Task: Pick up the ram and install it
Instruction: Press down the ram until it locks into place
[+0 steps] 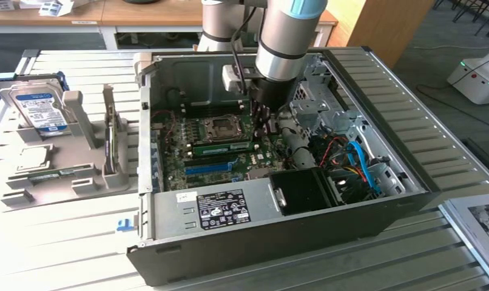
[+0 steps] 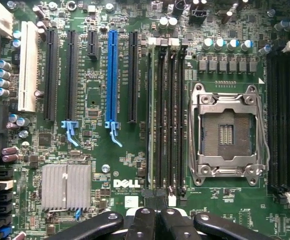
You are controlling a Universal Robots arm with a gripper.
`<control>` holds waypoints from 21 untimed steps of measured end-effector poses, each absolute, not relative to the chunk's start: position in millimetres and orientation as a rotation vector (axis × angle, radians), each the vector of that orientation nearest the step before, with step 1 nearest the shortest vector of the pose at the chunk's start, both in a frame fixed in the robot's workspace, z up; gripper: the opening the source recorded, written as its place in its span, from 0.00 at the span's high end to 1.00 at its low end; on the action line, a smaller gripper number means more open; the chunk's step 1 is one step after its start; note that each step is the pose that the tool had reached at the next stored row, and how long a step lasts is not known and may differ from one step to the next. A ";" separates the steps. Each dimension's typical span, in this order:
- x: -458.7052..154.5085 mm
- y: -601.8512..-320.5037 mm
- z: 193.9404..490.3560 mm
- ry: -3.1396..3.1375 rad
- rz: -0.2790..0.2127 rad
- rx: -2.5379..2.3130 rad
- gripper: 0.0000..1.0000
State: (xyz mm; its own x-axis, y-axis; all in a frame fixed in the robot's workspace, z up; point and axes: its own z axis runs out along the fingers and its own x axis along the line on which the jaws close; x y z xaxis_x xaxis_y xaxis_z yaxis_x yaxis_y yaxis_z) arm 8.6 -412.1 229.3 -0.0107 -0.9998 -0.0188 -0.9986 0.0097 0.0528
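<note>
The ram is a long green stick standing on edge in a memory slot of the motherboard, inside the open computer case. In the wrist view the ram shows edge-on as a thin pale line in the slot farthest from the processor socket. My gripper hangs inside the case, just above the board and toward the exterior view's right of the ram. Its black fingertips meet with nothing visible between them, so my gripper is shut, over the end of the slot row.
A bright blue slot strip and black card slots lie beside the memory slots, with a silver heatsink nearby. Blue and red cables crowd the case's right. A grey holder outside holds a hard drive and a square chip.
</note>
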 end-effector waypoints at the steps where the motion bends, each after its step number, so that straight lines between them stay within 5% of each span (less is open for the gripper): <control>1: 8.7 -411.3 229.3 -2.215 -0.079 2.193 0.90; 21: 8.6 -412.4 227.1 -2.215 -0.079 2.193 0.90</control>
